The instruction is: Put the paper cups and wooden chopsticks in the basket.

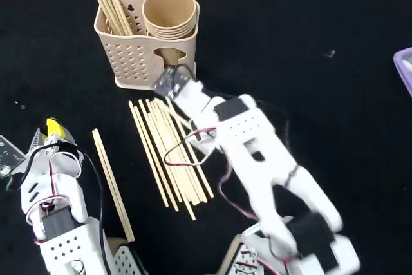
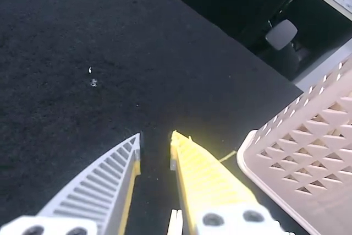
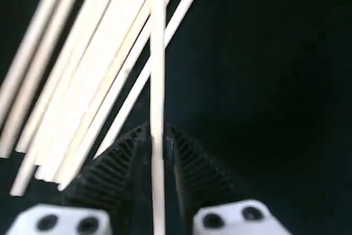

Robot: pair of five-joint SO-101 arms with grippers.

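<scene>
Working outward from the arm bases, locate the left gripper [image 2: 155, 136] low over bare tabletop [image 1: 309, 62], fingers [image 2: 104, 185] parted and holding nothing. Just beside that arm, note a pair of wooden chopsticks [image 1: 112, 181] lying flat, set apart from the rest. Farther in, at mid-tabletop, find the main loose pile [image 1: 168, 159] of chopsticks, roughly parallel and slightly fanned, not yet collected. At the pile's right edge, identify the right gripper [image 3: 157, 133], clenched on one chopstick [image 3: 158, 53] running lengthwise between its fingers, and placed well short of the basket's front wall in the high view. At the far end, check the basket [image 1: 132, 62]. Confirm paper cups [image 1: 169, 11] nested as one stack in one compartment and a bundle of chopsticks [image 1: 114, 4] standing tilted in the other. Treat the cup portion of the task as apparently complete. Treat the chopstick portion as partly done: several stowed, one in hand, the pile and the pair left to move. Expect many further transfers before completion.
</scene>
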